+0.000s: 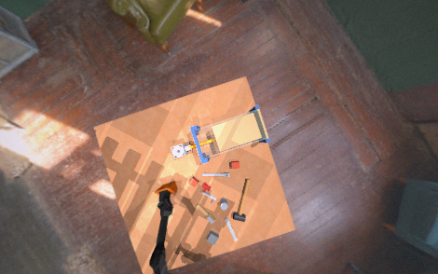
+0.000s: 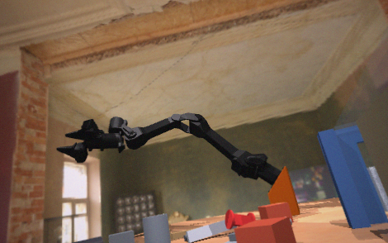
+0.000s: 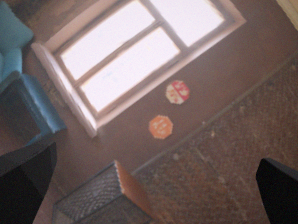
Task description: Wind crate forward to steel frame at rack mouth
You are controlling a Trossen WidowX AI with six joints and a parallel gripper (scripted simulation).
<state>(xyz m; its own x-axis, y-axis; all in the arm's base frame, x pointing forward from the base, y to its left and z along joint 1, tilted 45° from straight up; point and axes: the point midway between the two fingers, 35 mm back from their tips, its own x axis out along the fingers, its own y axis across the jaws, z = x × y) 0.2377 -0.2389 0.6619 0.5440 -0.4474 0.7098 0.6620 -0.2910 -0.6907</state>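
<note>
The pale yellow crate (image 1: pixel 238 131) sits inside the clear-panelled cubby, with a gap between its front and the blue frame (image 1: pixel 198 145) (image 2: pixel 342 178) at the mouth. A yellow strap (image 1: pixel 204 143) runs from it to the white winch (image 1: pixel 178 151). A small grey bar (image 1: pixel 209 197) (image 2: pixel 203 232) with a red knob (image 1: pixel 206 186) (image 2: pixel 239 219) lies among the tools and looks like the handle; its key cannot be made out. My gripper (image 2: pixel 62 141) (image 3: pixel 161 162) is open and empty, raised far from the winch; it is outside the overhead view.
The arm's orange base (image 1: pixel 167 187) (image 2: pixel 284 192) stands near the winch. Around the handle lie red blocks (image 1: pixel 234 164) (image 2: pixel 265 231), a silver wrench (image 1: pixel 215 175), a grey cylinder (image 1: pixel 224 204) (image 2: pixel 157 229), a long-handled mallet (image 1: pixel 243 198), a wooden-handled tool (image 1: pixel 202 211), a silver bar (image 1: pixel 231 229) and a grey block (image 1: pixel 212 238).
</note>
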